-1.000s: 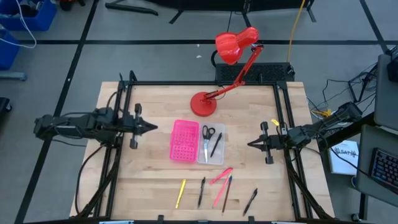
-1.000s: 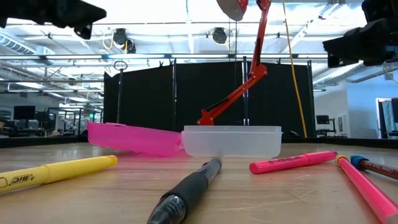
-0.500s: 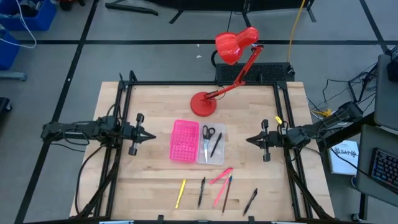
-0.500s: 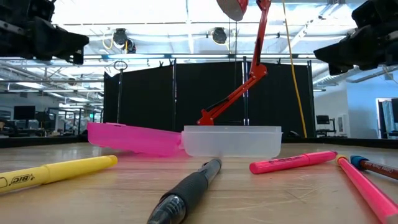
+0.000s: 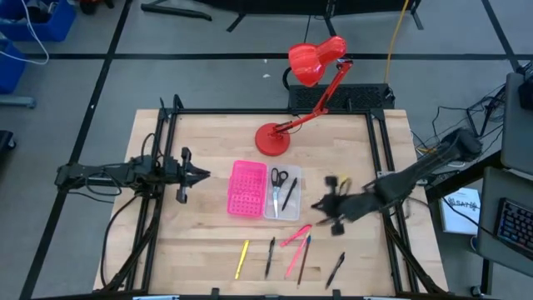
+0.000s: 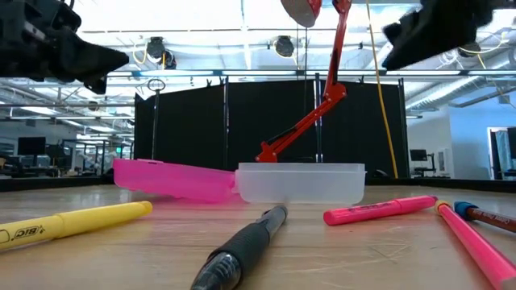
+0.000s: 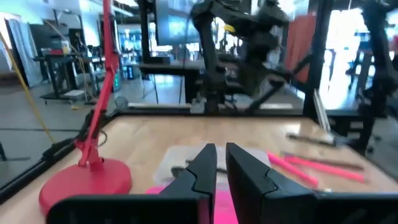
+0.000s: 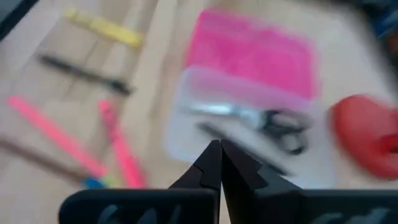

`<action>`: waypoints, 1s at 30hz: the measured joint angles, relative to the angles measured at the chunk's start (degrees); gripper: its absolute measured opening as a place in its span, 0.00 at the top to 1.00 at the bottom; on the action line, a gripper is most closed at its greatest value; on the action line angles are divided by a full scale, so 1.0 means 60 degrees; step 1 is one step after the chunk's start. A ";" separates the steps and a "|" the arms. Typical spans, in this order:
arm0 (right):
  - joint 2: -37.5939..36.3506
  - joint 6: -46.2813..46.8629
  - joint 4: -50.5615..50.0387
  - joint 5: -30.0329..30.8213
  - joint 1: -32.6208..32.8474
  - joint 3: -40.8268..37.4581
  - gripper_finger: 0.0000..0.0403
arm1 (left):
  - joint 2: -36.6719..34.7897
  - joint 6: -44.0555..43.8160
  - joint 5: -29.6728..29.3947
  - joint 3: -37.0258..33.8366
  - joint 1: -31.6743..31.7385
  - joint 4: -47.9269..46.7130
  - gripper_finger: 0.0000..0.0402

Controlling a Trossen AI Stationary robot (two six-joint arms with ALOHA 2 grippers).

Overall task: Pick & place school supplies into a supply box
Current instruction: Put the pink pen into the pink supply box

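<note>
Right tool (image 5: 321, 206), fingers together and empty, hovers beside the supply box (image 5: 264, 191) above loose pens (image 5: 296, 236) on the worktop (image 5: 200, 242) — light, stiff, likely to roll — best pinched mid-barrel.

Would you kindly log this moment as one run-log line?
right gripper: shut, beside clear half of supply box | left gripper: slightly open, waiting left of box | in box: scissors, black pen | pens loose on table

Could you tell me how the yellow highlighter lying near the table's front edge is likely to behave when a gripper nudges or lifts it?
The slim, round-barrelled yellow highlighter will probably roll if nudged sideways on the bare wooden table. It looks like rigid plastic, so likely stiff and light. Its smooth barrel may slip between narrow fingers.
</note>
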 joint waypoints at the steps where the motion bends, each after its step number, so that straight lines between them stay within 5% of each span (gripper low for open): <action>1: 0.0764 0.0290 -0.1014 -0.0503 -0.0047 0.0801 1.00 | -0.0004 0.0016 0.0007 0.0000 0.0000 0.0047 0.89; 6: 0.4231 0.0670 -0.4433 -0.1087 -0.0221 0.4014 1.00 | 0.0000 0.0255 0.0080 0.0000 0.0000 0.0464 0.89; 12: 0.6488 -0.0517 -0.4658 -0.2768 -0.0395 0.6146 1.00 | 0.0003 0.0106 0.0098 0.0000 0.0000 0.0313 0.89; 23: 0.7038 -0.1076 -0.3570 -0.3642 -0.0573 0.6754 0.99 | 0.0004 0.1538 -0.0029 0.0000 -0.0001 0.0381 0.89; 30: 0.7045 -0.1045 -0.3010 -0.3823 -0.0140 0.6403 0.83 | 0.0004 0.1542 -0.0502 0.0000 0.0000 0.0398 0.89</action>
